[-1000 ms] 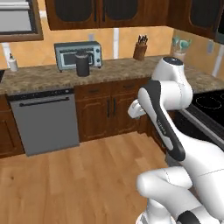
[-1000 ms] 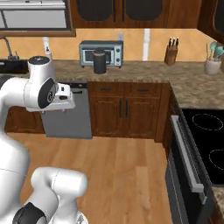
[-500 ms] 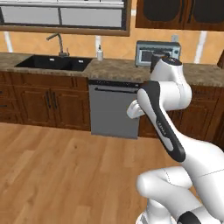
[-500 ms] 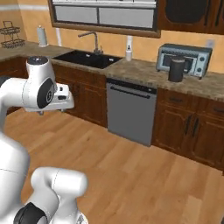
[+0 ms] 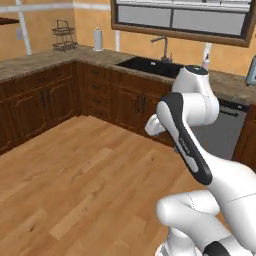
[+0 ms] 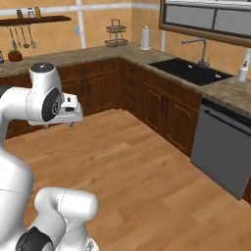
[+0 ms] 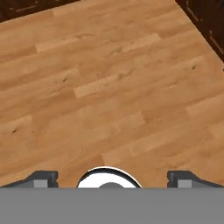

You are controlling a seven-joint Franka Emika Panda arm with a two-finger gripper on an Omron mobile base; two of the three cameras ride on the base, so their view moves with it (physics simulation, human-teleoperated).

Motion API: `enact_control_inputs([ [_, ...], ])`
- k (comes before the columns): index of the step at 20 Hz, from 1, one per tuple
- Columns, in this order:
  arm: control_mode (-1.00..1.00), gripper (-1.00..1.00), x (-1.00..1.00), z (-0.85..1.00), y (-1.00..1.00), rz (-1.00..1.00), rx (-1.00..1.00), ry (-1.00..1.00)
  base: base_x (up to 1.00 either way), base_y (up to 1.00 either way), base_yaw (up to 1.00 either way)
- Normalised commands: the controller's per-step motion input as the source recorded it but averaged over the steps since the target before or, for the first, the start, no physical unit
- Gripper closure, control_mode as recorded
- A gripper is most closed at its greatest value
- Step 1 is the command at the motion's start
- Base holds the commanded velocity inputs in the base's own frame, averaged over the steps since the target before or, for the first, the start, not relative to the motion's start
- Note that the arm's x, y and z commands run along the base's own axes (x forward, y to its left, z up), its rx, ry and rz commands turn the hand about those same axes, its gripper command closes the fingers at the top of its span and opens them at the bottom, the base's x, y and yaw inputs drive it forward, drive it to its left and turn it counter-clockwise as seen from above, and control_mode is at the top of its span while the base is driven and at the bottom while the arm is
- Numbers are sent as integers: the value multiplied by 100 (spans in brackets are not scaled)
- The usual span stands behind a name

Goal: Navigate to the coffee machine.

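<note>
— Where does the base face?
— Into a kitchen corner: a black sink with a faucet under the window, a grey dishwasher to its right, a paper towel roll and a wire rack further along the counter.
— And the coffee machine?
— I can't pick it out anywhere here.
— The gripper?
— Held over bare wooden floor, its fingertips set wide apart, gripping nothing.

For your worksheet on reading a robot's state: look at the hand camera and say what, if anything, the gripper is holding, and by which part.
Nothing is held. The gripper is open, its fingertips wide apart over bare wooden floor.
</note>
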Motion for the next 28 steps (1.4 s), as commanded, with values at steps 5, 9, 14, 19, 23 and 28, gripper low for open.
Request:
enact_control_inputs([
  [5,100,-100,0,0,0,0,0,0,8,0,74],
  [9,100,-100,0,0,0,0,0,0,25,0,69],
  [14,100,-100,0,0,0,0,0,0,94,8,48],
  [19,100,-100,0,0,0,0,0,0,100,7,23],
  [23,100,-100,0,0,0,0,0,0,100,5,12],
  [28,100,-100,0,0,0,0,0,0,100,10,13],
])
